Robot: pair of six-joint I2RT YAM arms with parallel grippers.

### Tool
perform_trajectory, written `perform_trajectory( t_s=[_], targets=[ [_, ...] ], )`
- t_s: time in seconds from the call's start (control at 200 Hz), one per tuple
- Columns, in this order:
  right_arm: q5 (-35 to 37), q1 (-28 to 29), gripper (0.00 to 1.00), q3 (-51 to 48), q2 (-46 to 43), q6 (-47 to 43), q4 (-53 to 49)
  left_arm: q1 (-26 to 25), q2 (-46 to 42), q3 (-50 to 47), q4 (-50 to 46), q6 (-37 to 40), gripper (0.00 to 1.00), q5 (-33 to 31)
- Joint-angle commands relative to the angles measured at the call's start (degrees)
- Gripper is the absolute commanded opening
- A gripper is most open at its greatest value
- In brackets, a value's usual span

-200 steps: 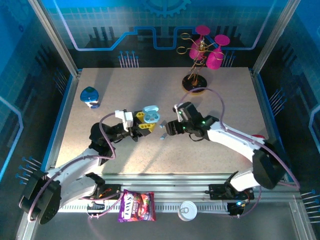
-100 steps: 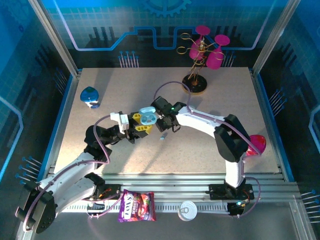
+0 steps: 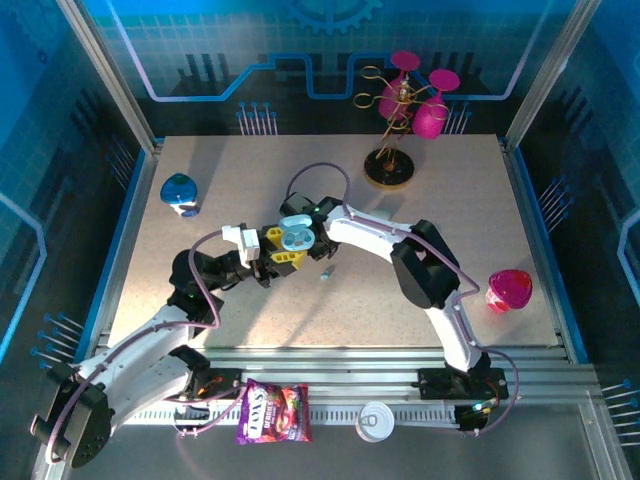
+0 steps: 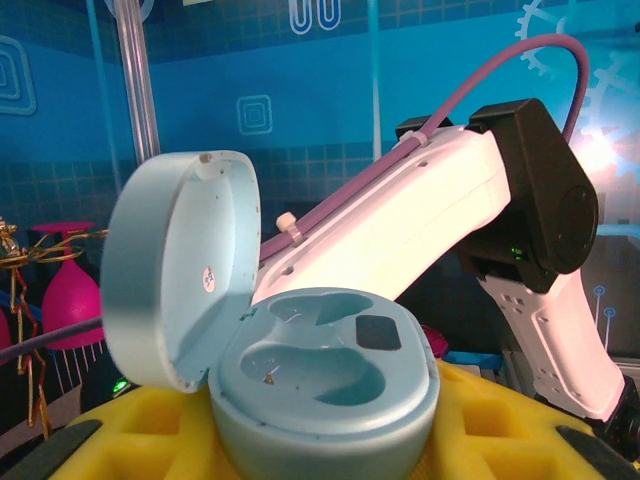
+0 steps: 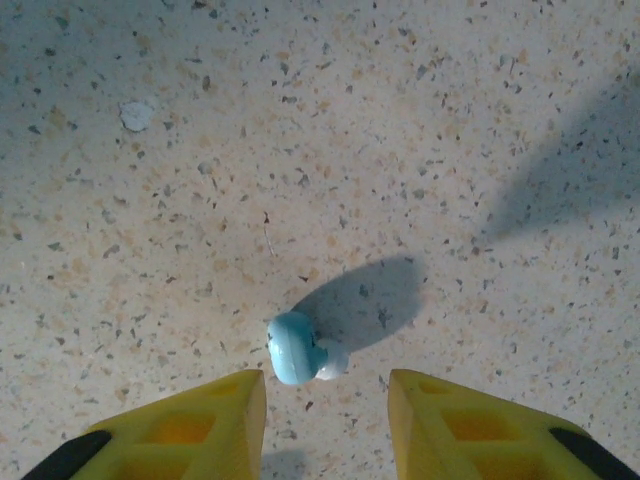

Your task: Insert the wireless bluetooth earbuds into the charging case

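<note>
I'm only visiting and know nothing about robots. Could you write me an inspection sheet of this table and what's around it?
Surface: speckled beige tabletop, flat.
Job's things: light blue charging case open, lid up, both wells look empty; one light blue earbud lying on the table.
Clutter: blue round item, pink glass, gold rack with pink glasses; snack bag and white lid on the front rail.
Grippers: left gripper clamped on the case; right gripper open, earbud just ahead of its fingers.
Cables: purple cable looped above the right arm; no snag seen.
Surroundings: blue patterned walls.
</note>
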Motion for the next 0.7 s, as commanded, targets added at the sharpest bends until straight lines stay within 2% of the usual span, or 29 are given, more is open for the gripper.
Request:
perform_trajectory(
  t_s=[0.0, 0.365, 0.69],
  targets=[
    [1.22, 1.1, 0.36, 3.78, 2.74, -1.11, -4.56, -0.22, -0.24, -0.2, -0.04, 1.5, 0.27, -0.98],
    [1.22, 1.3, 0.27, 8.94, 7.13, -1.92, -7.43, -0.18, 0.02, 0.06, -0.39, 1.88, 0.27, -1.08],
    [1.19, 1.29, 0.24, 9.54, 9.55, -1.9, -8.0, -0.14, 0.42, 0.31, -1.46, 2.61, 0.27, -0.74]
  ],
)
